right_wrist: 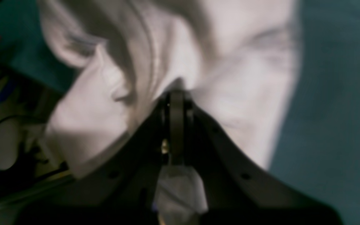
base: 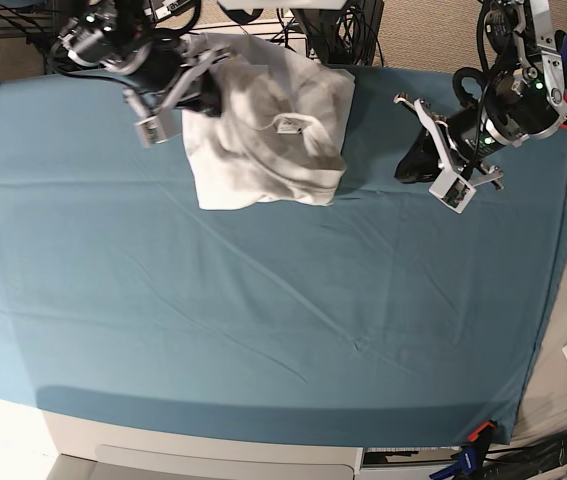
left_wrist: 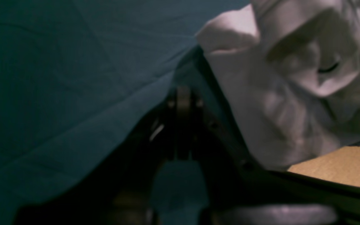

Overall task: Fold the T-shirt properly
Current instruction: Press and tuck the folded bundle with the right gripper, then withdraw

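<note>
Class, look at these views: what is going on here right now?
A two-armed robot is working on a white T-shirt that lies bunched up at the far edge of a teal sheet. The right gripper is shut on the shirt's fabric. The left gripper is shut and holds nothing, resting beside the shirt. No fold is made yet.

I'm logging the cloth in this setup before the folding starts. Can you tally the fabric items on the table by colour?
White: 1, the T-shirt, crumpled at the far edge.
Teal: 1, the sheet covering the table.
Total: 2
</note>
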`<move>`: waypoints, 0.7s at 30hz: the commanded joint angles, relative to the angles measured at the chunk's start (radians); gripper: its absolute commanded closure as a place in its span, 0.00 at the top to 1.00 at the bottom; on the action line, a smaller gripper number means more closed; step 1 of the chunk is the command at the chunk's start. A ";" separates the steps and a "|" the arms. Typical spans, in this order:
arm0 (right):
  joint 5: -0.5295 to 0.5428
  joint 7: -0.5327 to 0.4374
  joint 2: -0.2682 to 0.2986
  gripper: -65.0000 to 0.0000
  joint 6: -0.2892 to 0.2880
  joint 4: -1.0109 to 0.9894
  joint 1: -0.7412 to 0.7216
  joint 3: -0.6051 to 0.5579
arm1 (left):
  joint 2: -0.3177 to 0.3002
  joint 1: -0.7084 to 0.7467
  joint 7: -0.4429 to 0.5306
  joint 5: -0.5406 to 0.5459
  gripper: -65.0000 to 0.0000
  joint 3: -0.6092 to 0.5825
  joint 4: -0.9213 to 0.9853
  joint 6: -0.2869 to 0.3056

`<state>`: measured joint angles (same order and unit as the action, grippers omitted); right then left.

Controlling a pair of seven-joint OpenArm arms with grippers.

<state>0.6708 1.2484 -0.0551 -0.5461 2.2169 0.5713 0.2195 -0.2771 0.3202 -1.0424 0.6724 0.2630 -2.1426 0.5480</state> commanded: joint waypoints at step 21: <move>-0.024 -0.048 0.003 0.31 -0.097 -0.043 -0.109 -0.155 | -0.009 -0.004 0.018 0.016 0.00 0.004 -0.018 0.003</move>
<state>0.6270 1.2224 -0.0528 -0.6388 2.1490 0.4644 0.0666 -0.2775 0.3206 -1.0431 0.6743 0.2630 -2.1426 0.5480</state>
